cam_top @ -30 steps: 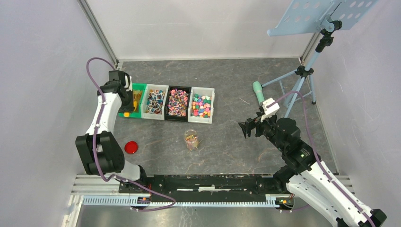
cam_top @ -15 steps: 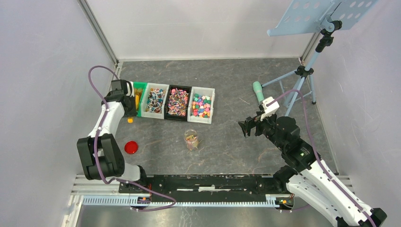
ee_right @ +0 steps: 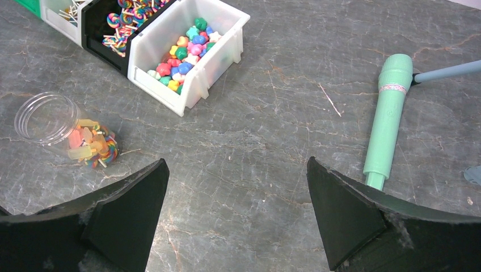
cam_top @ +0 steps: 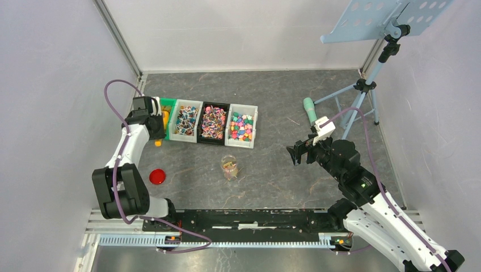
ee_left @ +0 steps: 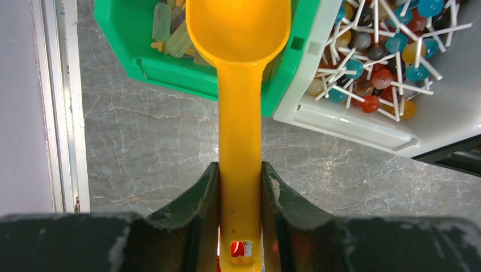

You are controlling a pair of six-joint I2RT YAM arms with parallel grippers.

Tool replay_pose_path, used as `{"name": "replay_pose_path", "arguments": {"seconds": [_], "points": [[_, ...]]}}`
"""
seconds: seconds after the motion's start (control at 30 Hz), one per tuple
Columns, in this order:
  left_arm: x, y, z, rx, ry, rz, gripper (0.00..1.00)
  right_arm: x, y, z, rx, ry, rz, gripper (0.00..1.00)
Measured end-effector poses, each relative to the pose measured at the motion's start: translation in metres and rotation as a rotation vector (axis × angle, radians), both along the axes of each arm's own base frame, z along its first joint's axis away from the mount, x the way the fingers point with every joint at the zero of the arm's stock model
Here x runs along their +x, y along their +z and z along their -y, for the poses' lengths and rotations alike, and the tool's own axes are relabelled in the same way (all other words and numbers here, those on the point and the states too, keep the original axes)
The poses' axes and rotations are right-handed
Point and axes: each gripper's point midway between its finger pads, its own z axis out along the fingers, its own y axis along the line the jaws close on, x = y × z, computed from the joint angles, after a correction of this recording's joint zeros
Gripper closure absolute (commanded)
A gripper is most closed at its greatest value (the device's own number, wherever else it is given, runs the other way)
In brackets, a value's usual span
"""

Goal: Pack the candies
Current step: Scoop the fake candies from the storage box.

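Left arm [cam_top: 129, 141], at the left of the overhead view, extends up-frame from its base, its wrist at upper left. Left gripper [ee_left: 240, 170] clamps both fingers on the handle of the orange scoop [ee_left: 240, 113]. Right arm [cam_top: 363, 187], at lower right, folds inward. Right gripper [ee_right: 238, 164] points toward frame left, jaws spread wide and empty.

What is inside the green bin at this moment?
In the green bin, a few pale green and yellow candies show at the left. The scoop has its bowl over the middle, so what lies under it cannot be seen.
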Motion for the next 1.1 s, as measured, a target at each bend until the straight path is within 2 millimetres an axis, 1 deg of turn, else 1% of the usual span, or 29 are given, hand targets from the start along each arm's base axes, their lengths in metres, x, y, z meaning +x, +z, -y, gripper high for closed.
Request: {"name": "replay_pose_path", "arguments": {"seconds": [0.1,0.3,0.37,0.5,0.57,0.77,0.9,1.1], "points": [[0.005,0.004,-0.001,0.001,0.0,0.005,0.98,0.0,0.0,0.0,-0.002,0.0,-0.002,0.02],[0.005,-0.001,-0.001,0.002,0.002,-0.003,0.98,0.0,0.002,0.0,0.001,0.0,0.001,0.02],[0.004,-0.005,-0.002,0.005,0.003,0.003,0.98,0.0,0.002,0.0,0.001,0.0,0.001,0.02],[-0.004,-0.017,-0.002,0.016,0.01,0.009,0.98,0.0,0.002,0.0,0.001,0.001,0.001,0.02],[-0.006,-0.019,-0.003,0.02,0.012,0.019,0.98,0.0,0.002,0.0,0.001,0.001,0.001,0.02],[-0.006,-0.019,-0.003,0.025,0.014,0.049,0.98,0.0,0.002,0.0,0.001,0.001,0.001,0.02],[-0.01,-0.018,-0.002,0.032,0.014,0.099,0.98,0.0,0.002,0.0,0.001,0.001,0.001,0.02],[-0.014,-0.006,-0.002,0.041,0.034,0.18,0.98,-0.001,0.002,0.0,0.002,0.004,0.0,0.02]]}}
